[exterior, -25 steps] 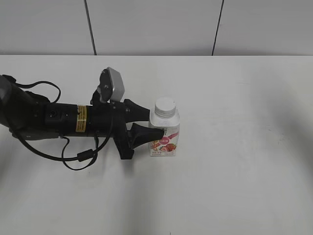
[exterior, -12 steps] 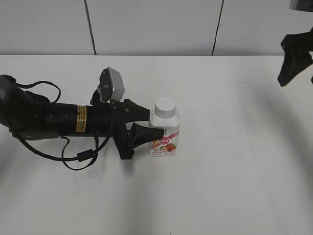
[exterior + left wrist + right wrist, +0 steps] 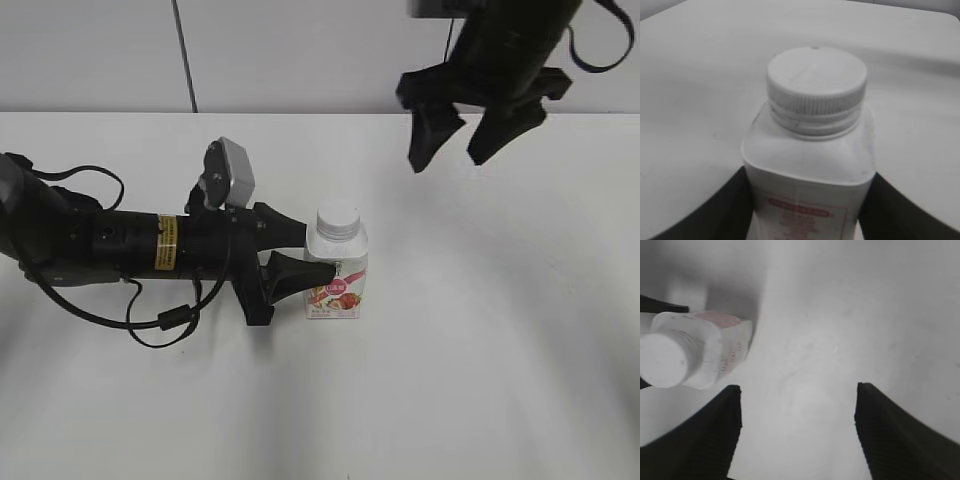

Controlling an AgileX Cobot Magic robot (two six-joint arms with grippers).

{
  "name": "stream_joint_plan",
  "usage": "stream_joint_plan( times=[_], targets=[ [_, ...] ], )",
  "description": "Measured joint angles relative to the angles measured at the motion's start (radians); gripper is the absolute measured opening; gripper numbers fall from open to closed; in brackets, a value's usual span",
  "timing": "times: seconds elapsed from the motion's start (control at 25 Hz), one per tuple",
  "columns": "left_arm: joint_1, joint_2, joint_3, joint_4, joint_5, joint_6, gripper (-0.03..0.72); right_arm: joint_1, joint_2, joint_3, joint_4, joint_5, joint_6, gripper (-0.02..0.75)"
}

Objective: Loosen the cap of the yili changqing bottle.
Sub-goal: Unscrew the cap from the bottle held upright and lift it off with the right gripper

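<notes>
The yili changqing bottle [image 3: 339, 275] stands upright on the white table, white with a pink-red fruit label. Its white ribbed cap [image 3: 337, 218] is on the neck. My left gripper [image 3: 312, 252] lies low from the left and is shut on the bottle's body, one finger behind and one in front. In the left wrist view the bottle [image 3: 810, 175] fills the gap between the fingers, cap [image 3: 815, 80] on top. My right gripper [image 3: 450, 158] hangs open and empty above the table, up and right of the bottle. The right wrist view shows the bottle [image 3: 715, 357] at its left and the cap [image 3: 662, 358].
The white table [image 3: 500, 330] runs to a grey panelled wall [image 3: 320, 50] at the back. The left arm's body and cables [image 3: 120, 250] lie across the table's left side.
The right arm has come in from the upper right edge, moving left and toward the bottle. The left gripper and bottle have not moved.
</notes>
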Motion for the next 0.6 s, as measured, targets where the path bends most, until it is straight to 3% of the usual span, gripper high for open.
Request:
stream_joint_plan(
  times=[0.24, 0.6],
  targets=[
    [0.000, 0.000, 0.000, 0.000, 0.001, 0.000, 0.390, 0.113, 0.066, -0.073, 0.013, 0.001, 0.067, 0.556],
    [0.000, 0.000, -0.001, 0.001, 0.001, 0.000, 0.388, 0.157, 0.162, -0.169, 0.089, 0.001, 0.095, 0.554]
  ],
)
